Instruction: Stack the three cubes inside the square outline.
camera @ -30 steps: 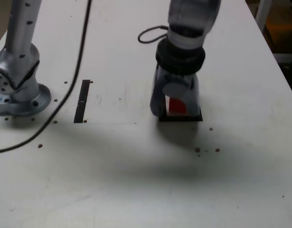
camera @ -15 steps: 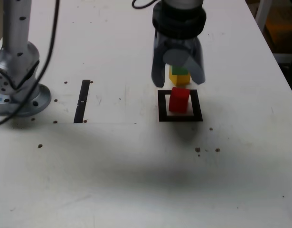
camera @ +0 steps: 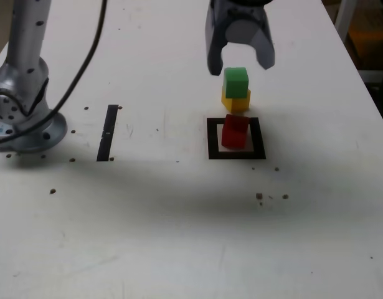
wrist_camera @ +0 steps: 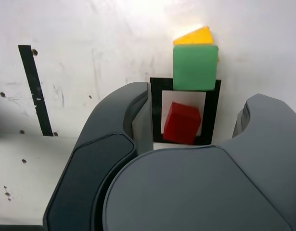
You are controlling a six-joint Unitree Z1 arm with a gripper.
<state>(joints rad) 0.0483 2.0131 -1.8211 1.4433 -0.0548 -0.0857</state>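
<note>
Three cubes — red (camera: 235, 131) alone inside the one outline (camera: 236, 154), green (camera: 235, 82) on yellow (camera: 236, 102) just beyond it. Gripper (camera: 240, 60) hung above, fingers spread wide, empty.

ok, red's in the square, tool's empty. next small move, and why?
Probably lower the open tool around the green cube. It sits on the yellow cube just outside the square outline, directly under the tool, while the red cube waits inside alone.

A silver arm column (camera: 29, 43), dotted with dark screws, rises from a round flanged base (camera: 29, 128); beside the column hangs a black cable (camera: 79, 75); the end effector (camera: 240, 61) has dark grey, rounded fingers.
</note>
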